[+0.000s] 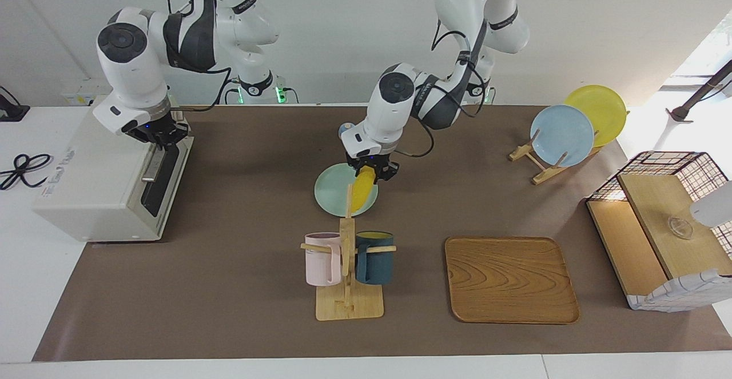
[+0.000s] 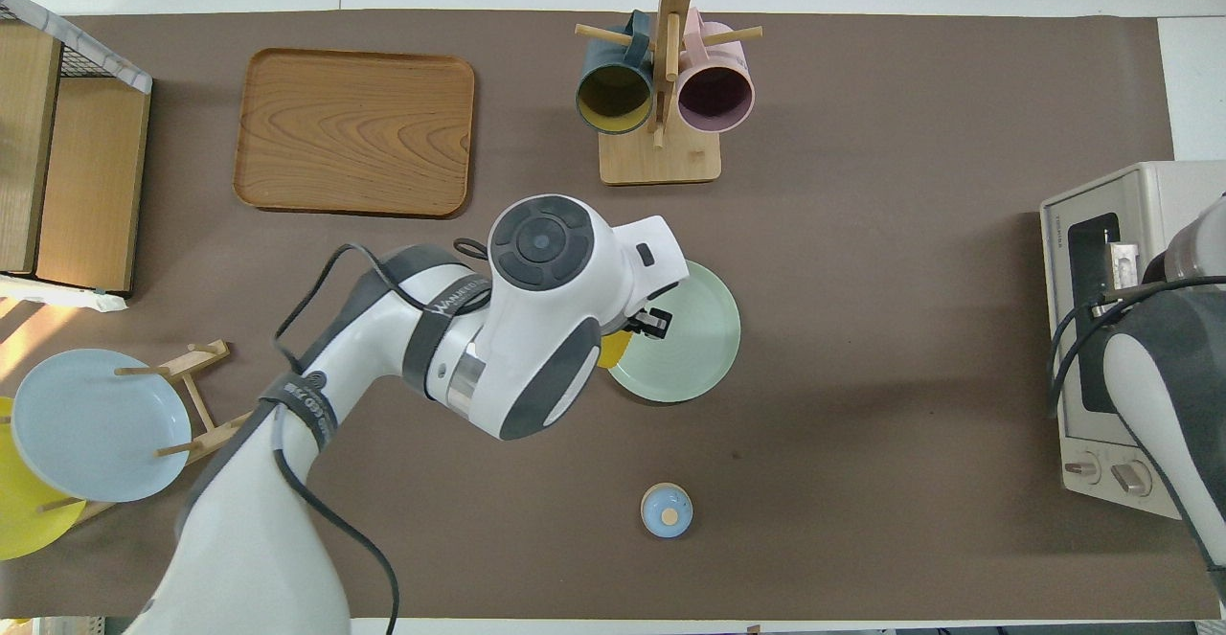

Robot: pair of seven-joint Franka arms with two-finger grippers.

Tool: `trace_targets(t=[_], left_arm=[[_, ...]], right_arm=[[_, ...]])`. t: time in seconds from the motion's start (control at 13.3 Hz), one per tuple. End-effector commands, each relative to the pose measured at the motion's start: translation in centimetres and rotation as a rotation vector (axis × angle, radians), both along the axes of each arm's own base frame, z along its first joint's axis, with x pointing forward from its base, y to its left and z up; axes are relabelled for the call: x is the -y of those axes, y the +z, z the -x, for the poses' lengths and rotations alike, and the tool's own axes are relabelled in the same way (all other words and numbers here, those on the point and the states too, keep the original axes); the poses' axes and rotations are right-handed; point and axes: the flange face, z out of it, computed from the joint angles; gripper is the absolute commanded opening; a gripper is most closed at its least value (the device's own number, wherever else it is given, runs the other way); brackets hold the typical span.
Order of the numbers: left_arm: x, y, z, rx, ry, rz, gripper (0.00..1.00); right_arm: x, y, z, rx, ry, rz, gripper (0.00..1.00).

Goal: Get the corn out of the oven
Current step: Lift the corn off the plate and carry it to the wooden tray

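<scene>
My left gripper (image 1: 370, 174) is shut on the middle of the yellow corn (image 1: 361, 194), which is held roughly level just above the rim of the pale green plate (image 1: 333, 196). In the overhead view the left arm covers all but a sliver of the corn (image 2: 614, 353) at the plate's (image 2: 692, 343) edge. The cream oven (image 1: 94, 173) stands at the right arm's end of the table, its dark door (image 1: 163, 180) up against its front. My right gripper (image 1: 157, 138) is at the top edge of that door.
A mug rack (image 1: 347, 264) with a pink and a dark blue mug stands farther from the robots than the plate. Beside it lies a wooden tray (image 1: 512, 279). A plate stand (image 1: 563, 136) and a wire-and-wood basket (image 1: 663, 224) are at the left arm's end. A small blue knob (image 2: 667, 510) sits near the robots.
</scene>
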Motion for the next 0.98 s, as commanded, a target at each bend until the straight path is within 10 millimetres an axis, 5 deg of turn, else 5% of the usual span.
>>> trace_targets(t=[0.0, 0.23, 0.3, 0.38, 0.6, 0.9], left_arm=[[-6.6, 4.0, -2.6, -0.025, 0.101, 0.014, 0.0], [-14.4, 6.0, -7.7, -0.027, 0.221, 0.004, 0.0], [-17.2, 6.0, -9.1, -0.022, 0.271, 0.006, 0.0], [-19.7, 5.5, -10.1, -0.01, 0.291, -0.005, 0.0], [-27.4, 3.0, -13.7, 0.017, 0.321, -0.052, 0.0], [-28.9, -1.6, -19.3, 0.035, 0.305, -0.079, 0.0]], right_arm=[[-1.6, 3.0, -0.5, 0.028, 0.005, -0.097, 0.3], [-5.3, 4.8, -1.9, 0.04, 0.022, -0.189, 0.37], [-6.6, 5.2, -2.2, 0.042, 0.034, -0.189, 0.55], [-7.5, 5.4, -2.3, 0.045, 0.035, -0.191, 1.0], [-8.4, 6.8, -3.2, 0.04, 0.019, -0.253, 1.0], [-8.7, 8.2, -4.0, 0.057, 0.0, -0.257, 1.0]])
